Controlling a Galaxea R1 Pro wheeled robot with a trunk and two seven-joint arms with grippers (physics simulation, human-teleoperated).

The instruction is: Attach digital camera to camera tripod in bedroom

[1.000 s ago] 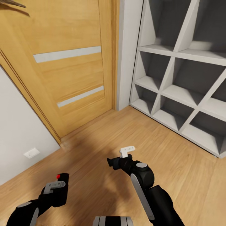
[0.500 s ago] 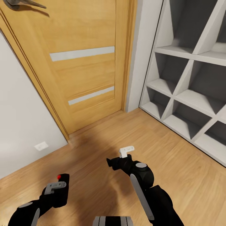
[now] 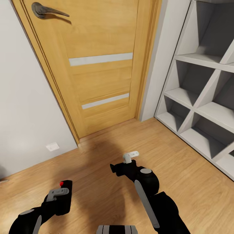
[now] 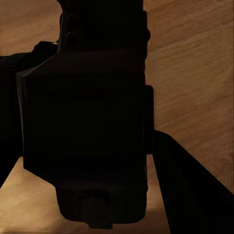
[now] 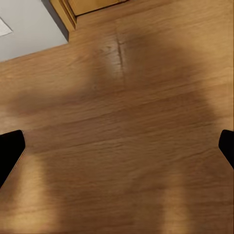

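Note:
The digital camera [image 3: 64, 194], a small black box with a red button [image 3: 60, 184] on top, hangs low over the wooden floor at the lower left of the head view. My left gripper [image 3: 58, 201] is shut on it. In the left wrist view the camera [image 4: 87, 122] is a dark block close to the lens between the fingers. My right gripper [image 3: 113, 169] is held out over the floor in the middle of the head view; in the right wrist view it [image 5: 117, 148] stands open with bare floor between its fingertips. The camera tripod is out of view.
A closed wooden door [image 3: 100, 74] with a dark lever handle [image 3: 48, 11] stands ahead. A white wall [image 3: 26, 107] with a socket plate [image 3: 52, 146] is on the left. White shelving [image 3: 201, 107] with slanted dividers lines the right. Wooden floor [image 3: 97, 152] lies between.
The whole head view has swung, so door and shelving sit further right and the door handle has come into view. Both arms hold the same pose, the camera still gripped.

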